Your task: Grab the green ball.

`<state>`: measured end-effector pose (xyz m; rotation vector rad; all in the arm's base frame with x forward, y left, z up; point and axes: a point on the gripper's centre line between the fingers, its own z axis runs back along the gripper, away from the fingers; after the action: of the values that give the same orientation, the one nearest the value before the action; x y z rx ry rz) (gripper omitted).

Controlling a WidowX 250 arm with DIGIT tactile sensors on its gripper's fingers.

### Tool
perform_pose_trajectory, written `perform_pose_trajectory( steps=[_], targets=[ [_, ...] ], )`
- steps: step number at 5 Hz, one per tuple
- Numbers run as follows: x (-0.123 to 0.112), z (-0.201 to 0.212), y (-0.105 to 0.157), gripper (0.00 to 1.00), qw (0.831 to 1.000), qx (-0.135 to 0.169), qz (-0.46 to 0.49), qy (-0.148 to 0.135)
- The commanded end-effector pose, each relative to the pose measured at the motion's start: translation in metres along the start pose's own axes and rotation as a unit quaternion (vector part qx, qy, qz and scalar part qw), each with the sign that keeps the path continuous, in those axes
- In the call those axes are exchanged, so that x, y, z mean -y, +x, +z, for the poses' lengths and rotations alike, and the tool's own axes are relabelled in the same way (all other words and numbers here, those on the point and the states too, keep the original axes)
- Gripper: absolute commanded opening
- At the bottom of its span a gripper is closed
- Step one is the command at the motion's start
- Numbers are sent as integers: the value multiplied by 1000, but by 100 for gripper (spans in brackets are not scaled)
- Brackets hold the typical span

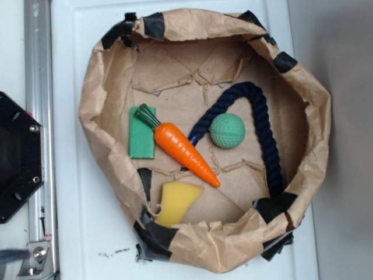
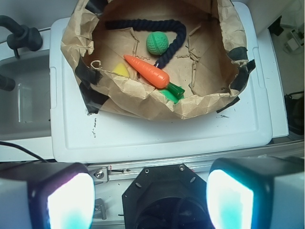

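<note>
The green ball (image 1: 227,130) is seen inside the paper bag (image 1: 315,111), touching the rope's (image 1: 265,125) inner curve. It is judged light, slightly yielding, grippy; its widest middle should be pinched. The gripper (image 2: 150,202) is held wide apart, empty.

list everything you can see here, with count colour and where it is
green ball: 1, mint green, inside the paper nest, in the rope's curve
rope: 1, dark navy, arched around the ball
carrot: 1, orange with green top, middle of the nest
green block: 1, darker green, flat, under the carrot's leafy end
yellow piece: 1, yellow, near the nest's wall
paper nest: 1, brown with black tape, on the white surface
gripper: 1, two pale fingers apart, away from the nest
</note>
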<state>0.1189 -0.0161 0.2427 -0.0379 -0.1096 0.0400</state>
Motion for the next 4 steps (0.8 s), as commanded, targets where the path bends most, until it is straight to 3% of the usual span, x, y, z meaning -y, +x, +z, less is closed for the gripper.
perform_pose_trajectory(
  steps=[1, 3, 4],
  targets=[
    [0, 0, 0, 100, 1000, 0, 0, 0],
    [-23, -65, 83, 100, 996, -37, -83, -9],
    [-23, -105, 112, 100, 997, 26, -74, 9]
  ],
)
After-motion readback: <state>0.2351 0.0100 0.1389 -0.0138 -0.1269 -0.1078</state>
